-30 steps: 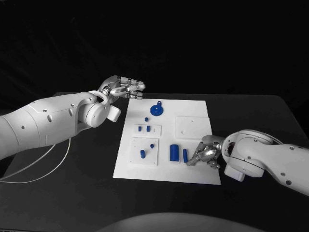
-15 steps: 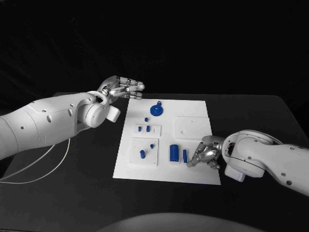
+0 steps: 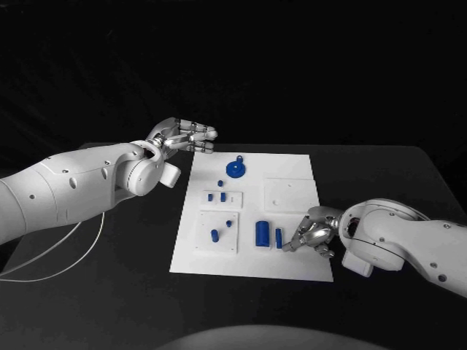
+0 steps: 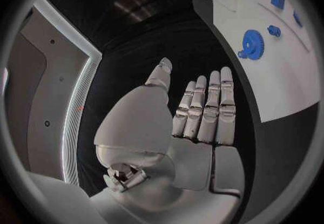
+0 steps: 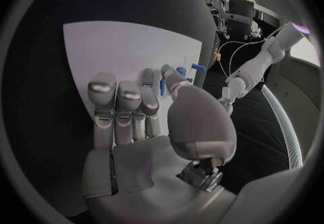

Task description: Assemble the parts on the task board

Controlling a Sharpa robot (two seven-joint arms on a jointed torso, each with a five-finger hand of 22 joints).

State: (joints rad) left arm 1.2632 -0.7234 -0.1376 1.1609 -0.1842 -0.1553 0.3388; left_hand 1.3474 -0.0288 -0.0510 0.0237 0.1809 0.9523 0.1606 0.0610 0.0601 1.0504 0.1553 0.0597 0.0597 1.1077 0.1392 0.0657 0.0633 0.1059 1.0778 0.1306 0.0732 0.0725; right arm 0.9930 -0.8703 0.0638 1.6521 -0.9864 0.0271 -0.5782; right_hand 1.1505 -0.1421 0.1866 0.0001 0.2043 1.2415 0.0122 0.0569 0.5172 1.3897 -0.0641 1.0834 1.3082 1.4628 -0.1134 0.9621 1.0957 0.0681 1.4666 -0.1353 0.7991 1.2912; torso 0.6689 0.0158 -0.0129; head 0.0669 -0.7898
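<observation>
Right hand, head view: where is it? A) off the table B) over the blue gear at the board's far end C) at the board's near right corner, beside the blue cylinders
C: the right hand sits at the task board's near right corner, next to the blue cylinders.

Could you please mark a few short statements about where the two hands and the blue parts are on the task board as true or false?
1. The left hand hovers by the far left corner of the task board, holding nothing. True.
2. The blue gear lies in the palm of the right hand. False: it sits on the board's far half, clear of both hands.
3. The right hand is down at the board's near right edge, next to the slim blue pin. True; whether it grips the pin cannot be told.
4. The large blue cylinder lies off the board on the black table. False: it lies on the board, beside the slim pin.
</observation>
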